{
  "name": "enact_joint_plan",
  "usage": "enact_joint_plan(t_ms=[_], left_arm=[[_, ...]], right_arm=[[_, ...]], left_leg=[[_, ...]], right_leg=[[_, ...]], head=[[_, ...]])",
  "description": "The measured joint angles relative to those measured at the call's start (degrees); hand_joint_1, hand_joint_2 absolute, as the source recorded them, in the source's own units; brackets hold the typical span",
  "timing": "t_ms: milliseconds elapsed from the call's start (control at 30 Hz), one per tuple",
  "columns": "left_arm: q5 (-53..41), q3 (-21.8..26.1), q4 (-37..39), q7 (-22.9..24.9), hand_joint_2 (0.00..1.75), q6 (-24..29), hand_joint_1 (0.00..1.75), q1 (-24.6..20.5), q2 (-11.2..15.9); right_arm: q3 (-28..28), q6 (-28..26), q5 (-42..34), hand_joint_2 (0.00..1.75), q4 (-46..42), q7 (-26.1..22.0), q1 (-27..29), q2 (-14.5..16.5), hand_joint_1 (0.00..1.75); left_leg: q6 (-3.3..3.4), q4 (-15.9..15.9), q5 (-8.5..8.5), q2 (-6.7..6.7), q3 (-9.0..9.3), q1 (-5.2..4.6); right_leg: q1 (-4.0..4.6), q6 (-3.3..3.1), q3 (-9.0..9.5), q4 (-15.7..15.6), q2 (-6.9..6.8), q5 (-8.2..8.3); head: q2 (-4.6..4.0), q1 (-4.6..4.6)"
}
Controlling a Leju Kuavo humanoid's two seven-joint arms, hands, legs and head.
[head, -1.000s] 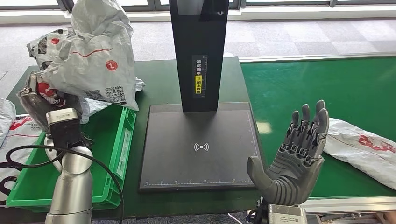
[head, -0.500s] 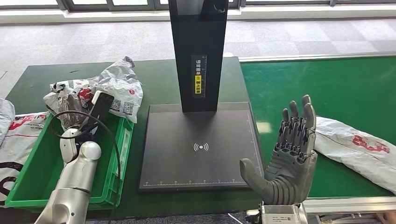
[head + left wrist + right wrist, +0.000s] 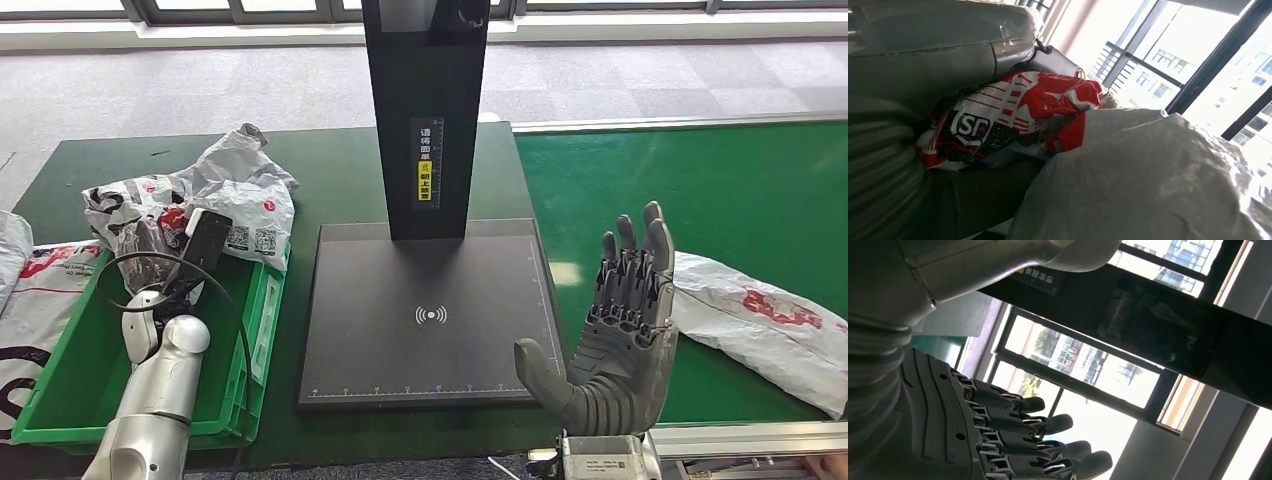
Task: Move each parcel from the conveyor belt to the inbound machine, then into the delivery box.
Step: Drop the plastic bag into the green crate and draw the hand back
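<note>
grey tiled floor (image 3: 650,80), sunlit windows (image 3: 1083,365)

Dark green table (image 3: 330,165) bears scanner base (image 3: 430,315) and green crate (image 3: 255,330).

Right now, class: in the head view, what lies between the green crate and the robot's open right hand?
The dark scanner platform with its black upright post, seen in the head view, separates the green crate from the right hand.

Left of the black scanner stand (image 3: 425,115) with its yellow-and-white label, a grey parcel (image 3: 225,195) with red marks and black codes lies over a bright green crate (image 3: 250,330). To the stand's right, a white, red-printed parcel (image 3: 765,325) rests on the green conveyor belt (image 3: 700,190).
</note>
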Motion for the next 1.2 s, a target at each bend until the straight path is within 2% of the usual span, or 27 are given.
enact_joint_plan(t_ms=[1200], left_arm=[[0.0,0.1,0.0,0.0,1.75,0.0,1.75,0.1,0.0]], right_arm=[[0.0,0.0,0.0,1.75,0.0,0.0,0.0,0.0,0.00]], left_leg=[[0.00,0.0,0.00,0.00,-0.01,0.01]], right_leg=[[0.00,0.00,0.00,0.0,0.00,0.00]], head=[[0.00,0.00]])
